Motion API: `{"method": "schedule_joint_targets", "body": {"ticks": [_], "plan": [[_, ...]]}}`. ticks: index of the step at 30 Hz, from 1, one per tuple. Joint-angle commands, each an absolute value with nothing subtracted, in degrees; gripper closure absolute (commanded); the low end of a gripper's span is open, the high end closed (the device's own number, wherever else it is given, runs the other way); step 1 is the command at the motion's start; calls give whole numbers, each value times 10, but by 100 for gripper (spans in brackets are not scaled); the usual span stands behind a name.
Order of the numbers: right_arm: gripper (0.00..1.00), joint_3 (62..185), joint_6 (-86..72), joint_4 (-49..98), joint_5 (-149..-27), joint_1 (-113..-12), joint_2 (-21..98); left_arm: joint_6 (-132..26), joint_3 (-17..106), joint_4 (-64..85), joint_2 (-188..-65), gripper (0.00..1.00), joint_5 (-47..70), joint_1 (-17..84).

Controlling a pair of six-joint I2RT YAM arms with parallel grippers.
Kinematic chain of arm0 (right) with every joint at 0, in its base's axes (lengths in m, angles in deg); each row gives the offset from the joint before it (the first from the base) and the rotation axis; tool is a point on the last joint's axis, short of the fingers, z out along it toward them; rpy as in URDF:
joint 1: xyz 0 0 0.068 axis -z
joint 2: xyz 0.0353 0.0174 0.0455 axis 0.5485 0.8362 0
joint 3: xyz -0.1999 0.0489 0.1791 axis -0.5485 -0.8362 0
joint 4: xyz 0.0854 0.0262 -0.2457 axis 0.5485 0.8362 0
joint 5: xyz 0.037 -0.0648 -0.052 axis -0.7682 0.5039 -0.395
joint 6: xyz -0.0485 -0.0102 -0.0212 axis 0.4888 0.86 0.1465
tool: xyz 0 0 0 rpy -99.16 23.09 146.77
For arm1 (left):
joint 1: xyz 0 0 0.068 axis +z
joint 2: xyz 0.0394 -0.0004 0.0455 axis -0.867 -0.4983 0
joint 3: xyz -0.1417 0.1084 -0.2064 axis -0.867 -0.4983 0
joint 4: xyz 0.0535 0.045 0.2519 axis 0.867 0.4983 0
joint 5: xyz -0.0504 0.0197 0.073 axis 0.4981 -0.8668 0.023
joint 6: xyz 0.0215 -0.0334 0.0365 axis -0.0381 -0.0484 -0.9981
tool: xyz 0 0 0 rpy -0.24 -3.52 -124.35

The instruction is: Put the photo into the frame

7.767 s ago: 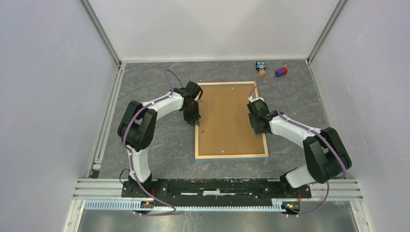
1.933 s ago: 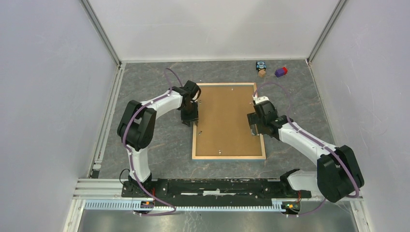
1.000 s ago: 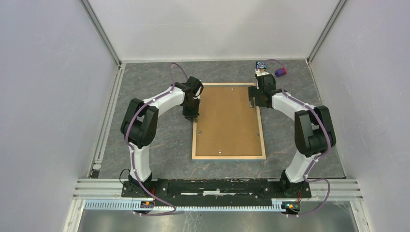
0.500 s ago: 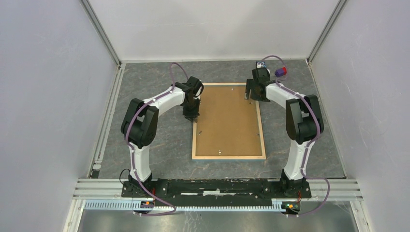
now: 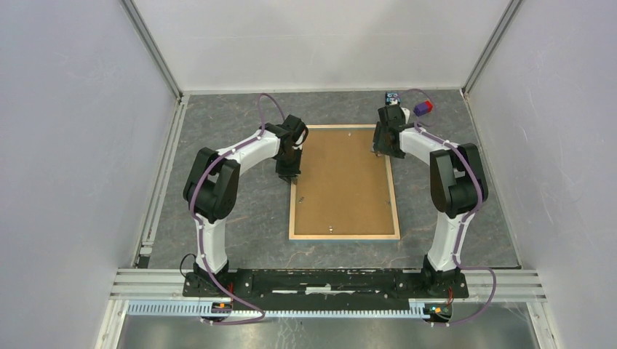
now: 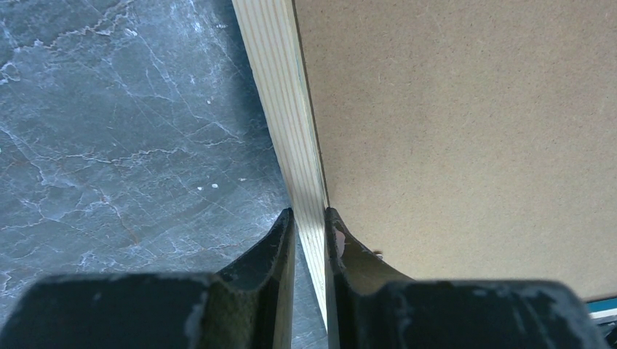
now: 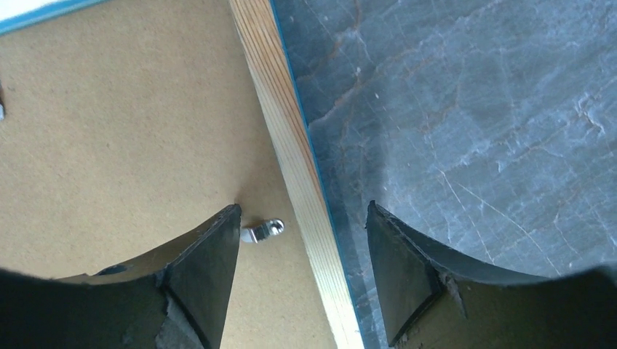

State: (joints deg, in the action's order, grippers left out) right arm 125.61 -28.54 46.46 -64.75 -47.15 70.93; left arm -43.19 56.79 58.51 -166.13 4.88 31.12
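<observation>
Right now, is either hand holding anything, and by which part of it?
The left hand pinches the frame by its pale wood left border. The right hand is open, astride the right border, and holds nothing.

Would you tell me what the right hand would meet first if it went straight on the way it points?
Most likely the frame: its pale wood border runs between the right hand's open fingers, though depth is hard to judge.

The frame (image 6: 284, 116) is pale grained wood — the backing board (image 6: 466, 131) matt hardboard, the clip (image 7: 263, 230) shiny metal.
</observation>
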Motion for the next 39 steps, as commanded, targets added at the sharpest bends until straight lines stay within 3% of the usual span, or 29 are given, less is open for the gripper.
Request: {"method": "schedule_joint_targets", "body": {"ticks": [1,16,26,34,39], "plan": [[31,1205,-278,489,-633,-475,681,-450,570,625,-1681,98,-17,318],[43,1177,-213,486,-624,-475,682,-450,571,626,-1685,98,-27,319],[60,1170,-175,480,-629,-475,669,-450,572,626,-1689,98,-27,318],[56,1163,-141,475,-638,-475,664,-450,573,627,-1692,98,-27,318],[58,1168,-103,469,-628,-476,668,-450,572,627,-1693,98,-29,318]]}}
